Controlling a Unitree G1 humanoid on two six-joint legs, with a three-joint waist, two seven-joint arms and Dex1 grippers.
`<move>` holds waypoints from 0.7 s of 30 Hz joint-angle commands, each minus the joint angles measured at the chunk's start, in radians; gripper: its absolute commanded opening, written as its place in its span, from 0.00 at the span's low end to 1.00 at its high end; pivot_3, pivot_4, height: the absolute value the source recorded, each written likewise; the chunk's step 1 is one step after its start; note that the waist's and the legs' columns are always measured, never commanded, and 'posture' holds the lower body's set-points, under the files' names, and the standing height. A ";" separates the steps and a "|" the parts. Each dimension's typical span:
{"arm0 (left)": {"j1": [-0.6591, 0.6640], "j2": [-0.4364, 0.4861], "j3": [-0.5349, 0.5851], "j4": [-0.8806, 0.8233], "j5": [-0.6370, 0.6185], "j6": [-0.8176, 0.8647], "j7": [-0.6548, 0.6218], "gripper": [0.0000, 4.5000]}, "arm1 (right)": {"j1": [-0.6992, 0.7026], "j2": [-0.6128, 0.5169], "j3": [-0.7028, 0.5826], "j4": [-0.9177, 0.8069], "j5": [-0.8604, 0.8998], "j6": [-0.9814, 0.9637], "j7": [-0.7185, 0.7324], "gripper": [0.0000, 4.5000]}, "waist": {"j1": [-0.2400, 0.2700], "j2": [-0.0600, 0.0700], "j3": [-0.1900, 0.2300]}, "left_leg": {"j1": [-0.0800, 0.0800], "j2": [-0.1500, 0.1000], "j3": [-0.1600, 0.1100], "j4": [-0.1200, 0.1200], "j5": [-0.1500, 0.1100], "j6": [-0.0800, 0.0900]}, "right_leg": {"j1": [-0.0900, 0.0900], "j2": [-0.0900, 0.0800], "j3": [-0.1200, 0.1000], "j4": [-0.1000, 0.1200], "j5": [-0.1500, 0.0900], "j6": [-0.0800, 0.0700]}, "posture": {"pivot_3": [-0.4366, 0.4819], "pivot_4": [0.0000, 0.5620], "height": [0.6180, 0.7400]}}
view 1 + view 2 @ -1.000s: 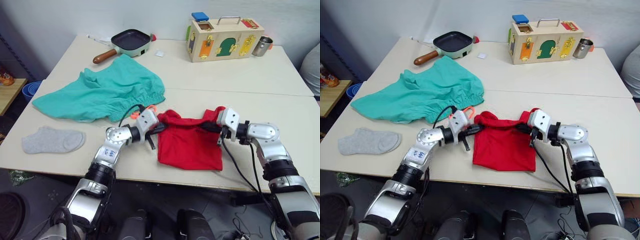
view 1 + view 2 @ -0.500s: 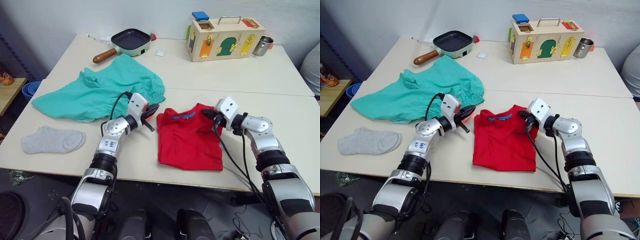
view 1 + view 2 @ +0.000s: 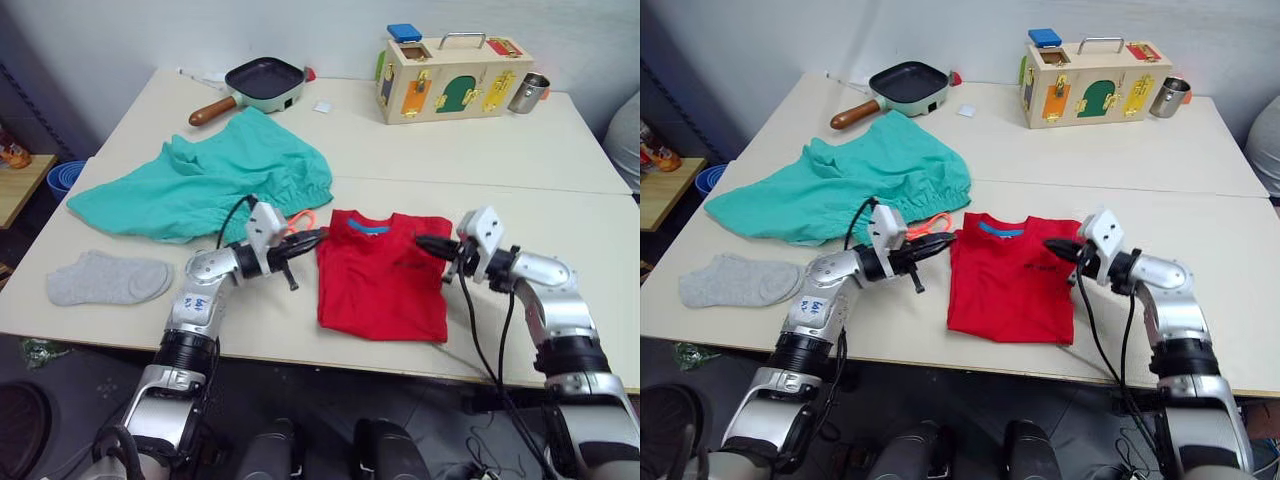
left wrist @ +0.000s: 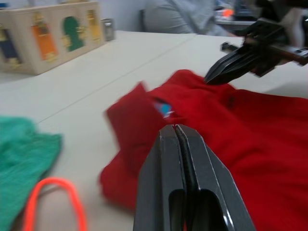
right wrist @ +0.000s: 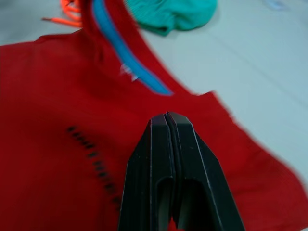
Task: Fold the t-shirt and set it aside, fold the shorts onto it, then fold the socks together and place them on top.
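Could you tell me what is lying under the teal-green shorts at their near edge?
A neon orange drawstring loop pokes out from under the shorts onto the table. Whatever else the cloth covers is hidden.

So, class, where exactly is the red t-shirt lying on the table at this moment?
In the left eye view the t-shirt lies flat near the table's front edge, between the left gripper and right gripper, just right of the shorts.

Bare table [image 3: 570, 200] right of t-shirt [image 3: 383, 275]; shorts [image 3: 210, 185] crowd left side; pan [image 3: 255, 82], wooden box [image 3: 450, 75] line far edge.
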 commanded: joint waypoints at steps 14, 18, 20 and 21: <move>-0.367 -0.131 0.153 0.663 0.094 -0.274 0.416 0.01 | 0.135 -0.007 0.020 -0.201 -0.040 0.044 -0.073 0.00 | -0.002 -0.002 0.001 | 0.000 0.000 0.000 -0.001 0.000 0.000 | -0.001 0.000 0.000 0.000 0.000 0.000 | 0.48 0.27 1.00; -0.233 -0.094 0.165 0.417 0.012 -0.268 0.250 0.01 | 0.133 0.020 -0.040 -0.266 0.062 0.083 -0.080 0.00 | -0.005 -0.002 0.001 | 0.000 0.000 0.001 -0.001 0.000 0.000 | -0.001 0.000 0.000 0.000 0.000 0.000 | 0.48 0.27 1.00; -0.144 -0.076 0.132 0.224 -0.053 -0.183 0.127 0.01 | 0.133 0.025 -0.043 -0.310 0.106 0.122 -0.067 0.00 | -0.008 -0.001 0.001 | 0.000 0.000 0.000 -0.002 0.000 -0.001 | -0.002 0.001 0.001 0.000 0.000 0.000 | 0.48 0.27 1.00; -0.104 -0.064 0.103 0.143 -0.063 -0.139 0.080 0.01 | 0.133 0.028 -0.039 -0.326 0.114 0.134 -0.065 0.00 | -0.008 -0.001 0.001 | 0.000 0.001 0.000 -0.002 -0.001 -0.001 | -0.002 0.001 0.000 0.000 0.000 0.000 | 0.48 0.27 1.00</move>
